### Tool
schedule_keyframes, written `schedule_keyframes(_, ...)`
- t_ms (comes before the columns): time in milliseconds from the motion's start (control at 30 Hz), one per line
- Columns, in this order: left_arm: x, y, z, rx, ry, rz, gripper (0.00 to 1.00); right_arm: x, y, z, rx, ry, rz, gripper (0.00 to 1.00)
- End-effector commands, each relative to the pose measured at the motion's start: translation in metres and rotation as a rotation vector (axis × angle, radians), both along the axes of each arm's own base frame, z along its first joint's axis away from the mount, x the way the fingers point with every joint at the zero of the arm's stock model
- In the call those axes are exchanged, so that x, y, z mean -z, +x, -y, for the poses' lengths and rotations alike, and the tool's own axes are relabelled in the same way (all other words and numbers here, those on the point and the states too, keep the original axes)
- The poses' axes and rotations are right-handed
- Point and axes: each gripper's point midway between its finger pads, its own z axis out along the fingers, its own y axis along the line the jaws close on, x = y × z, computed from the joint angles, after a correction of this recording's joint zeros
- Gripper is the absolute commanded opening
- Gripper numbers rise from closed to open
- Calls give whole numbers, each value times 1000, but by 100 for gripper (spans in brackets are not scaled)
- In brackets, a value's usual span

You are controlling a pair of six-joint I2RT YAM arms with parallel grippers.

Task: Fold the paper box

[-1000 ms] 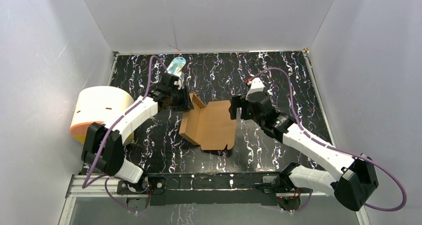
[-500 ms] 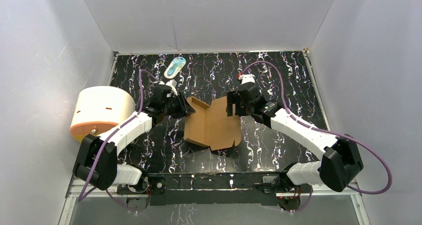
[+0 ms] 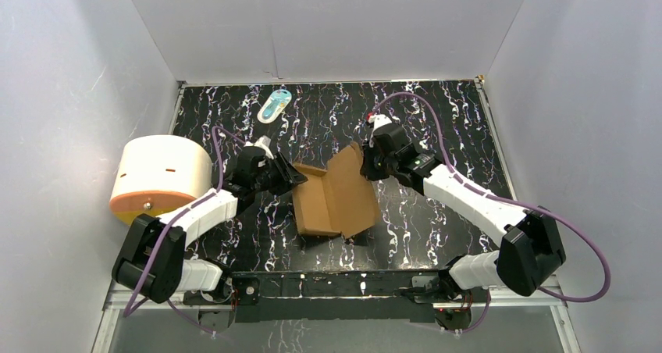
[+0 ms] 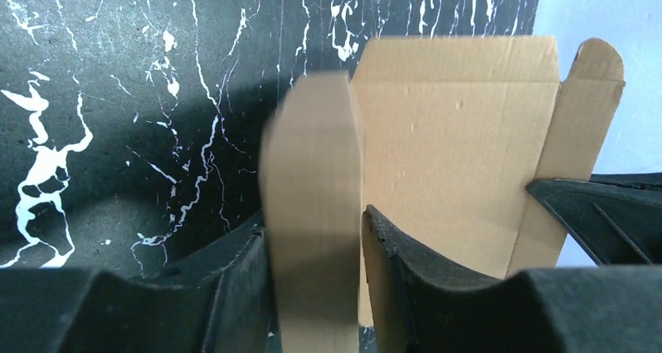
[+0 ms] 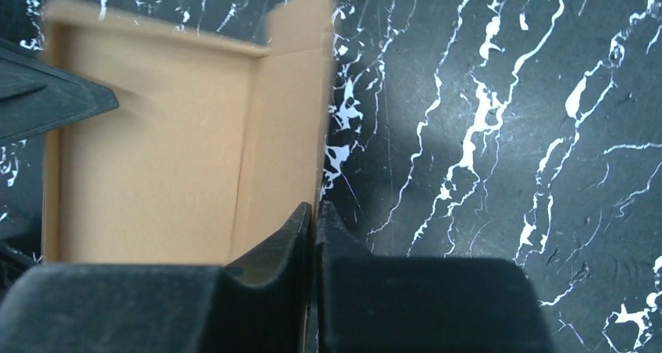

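The paper box (image 3: 336, 201) is a brown cardboard sheet in mid-table, partly folded, with its side panels raised. My left gripper (image 3: 286, 176) is opening around its left flap: in the left wrist view the flap (image 4: 312, 173) stands upright between my left gripper's (image 4: 314, 222) black fingers. My right gripper (image 3: 365, 162) is at the box's far right panel. The right wrist view shows my right gripper (image 5: 314, 209) pinched on the thin edge of that raised wall (image 5: 285, 119), with the box's inside (image 5: 156, 173) to the left.
A white-and-orange cylinder (image 3: 160, 173) stands at the table's left edge beside the left arm. A small teal-white packet (image 3: 275, 105) lies near the back wall. White walls close in the black marbled table (image 3: 437, 111) on three sides.
The right gripper moved left to the box and closed from wide open onto its right panel, which now stands up. The left gripper drew nearer with the flap; the box shifted slightly.
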Motion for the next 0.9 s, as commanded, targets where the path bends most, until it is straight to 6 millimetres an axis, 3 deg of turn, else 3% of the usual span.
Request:
schedule_keyframes(0,-25,8,-4,-41,-31,91,45,-40,12,-15,-122,14,100,8)
schedule_keyframes(67,-27,7,-11,-47,11,102,54,-46,16,-16,-165,-22,128,0)
schedule_keyframes(267,-43,-2,-46,-68,195,199,74,-75,32,-33,-353,-82,252,0)
schedule_keyframes(433,-74,-13,-82,-89,370,316,91,-90,41,-57,-604,-136,359,0)
schedule_keyframes(633,-105,-22,-100,-20,515,445,93,-88,32,-90,-981,-127,412,0)
schedule_keyframes(867,-120,-31,-97,82,542,580,93,-79,38,-116,-1246,-123,417,3)
